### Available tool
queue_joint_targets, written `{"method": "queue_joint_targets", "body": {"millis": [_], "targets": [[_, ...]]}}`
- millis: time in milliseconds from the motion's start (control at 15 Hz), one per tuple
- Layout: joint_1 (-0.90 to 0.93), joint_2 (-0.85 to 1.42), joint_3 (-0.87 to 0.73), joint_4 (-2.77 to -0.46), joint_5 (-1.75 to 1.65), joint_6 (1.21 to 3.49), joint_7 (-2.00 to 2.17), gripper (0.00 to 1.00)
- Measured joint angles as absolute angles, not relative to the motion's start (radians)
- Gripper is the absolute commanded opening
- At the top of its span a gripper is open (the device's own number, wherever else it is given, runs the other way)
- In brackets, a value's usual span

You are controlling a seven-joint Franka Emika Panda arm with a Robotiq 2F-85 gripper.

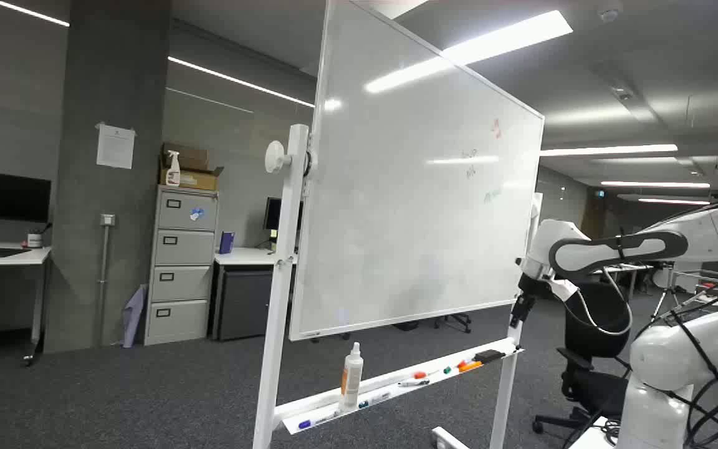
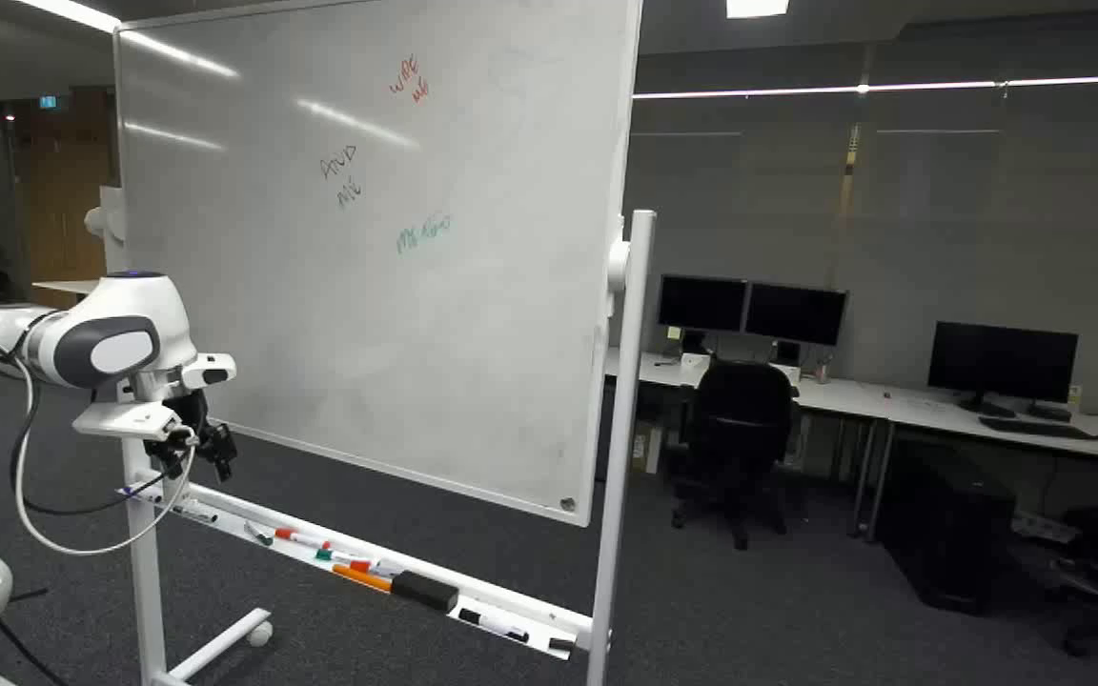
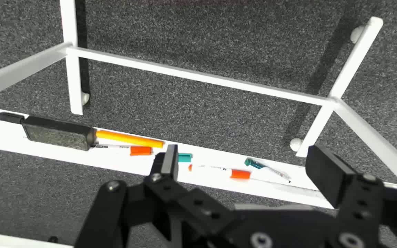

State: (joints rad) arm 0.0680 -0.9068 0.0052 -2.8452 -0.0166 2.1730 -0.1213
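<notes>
Closest to the wrist camera is a black two-fingered tool (image 3: 243, 162), filling the view around six o'clock; its fingers (image 3: 327, 174), at seven and four o'clock, stand wide apart with nothing gripped between them. Beyond them a long, narrow white tray (image 3: 115, 159) slants across from nine to four o'clock. Framed in the gap, near five o'clock, a slim white marker (image 3: 224, 170) with an orange-red cap lies on the tray, and just beside it, at four, rests a pale marker (image 3: 267, 169) with a teal-green cap. A teal marker cap (image 3: 184, 157) shows near seven, partly covered by a finger. Farther along the tray, a second white marker (image 3: 136, 150) with an orange-red cap lies at eight o'clock, an orange, pen-shaped stick (image 3: 129, 138) between eight and nine, and a black block-shaped eraser (image 3: 57, 133) at nine; whether stick and eraser touch is unclear. A white bar (image 3: 198, 76) crosses at twelve, over dark grey carpet (image 3: 184, 113).

In an exterior view, the white jointed arm (image 1: 714, 240) extends from three o'clock and the tool hangs at four, angled toward seven, higher than the tray and not touching it. There, a white plastic bottle (image 1: 351, 377) with an orange-and-white label stands upright on the tray at six. In an exterior view, the glossy whiteboard (image 2: 377, 286) carries red lettering (image 2: 408, 78) at eleven o'clock, black lettering (image 2: 341, 176) at ten, and green lettering (image 2: 423, 232) between those hours.
</notes>
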Motion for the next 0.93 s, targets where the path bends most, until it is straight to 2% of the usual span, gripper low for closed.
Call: {"method": "queue_joint_targets", "body": {"millis": [400, 933], "targets": [[0.033, -0.867, -0.003, -2.81, -0.025, 2.163, -0.08, 1.0], [-0.229, -0.736, -0.036, -2.789, -0.104, 2.225, 0.097, 1.0]]}}
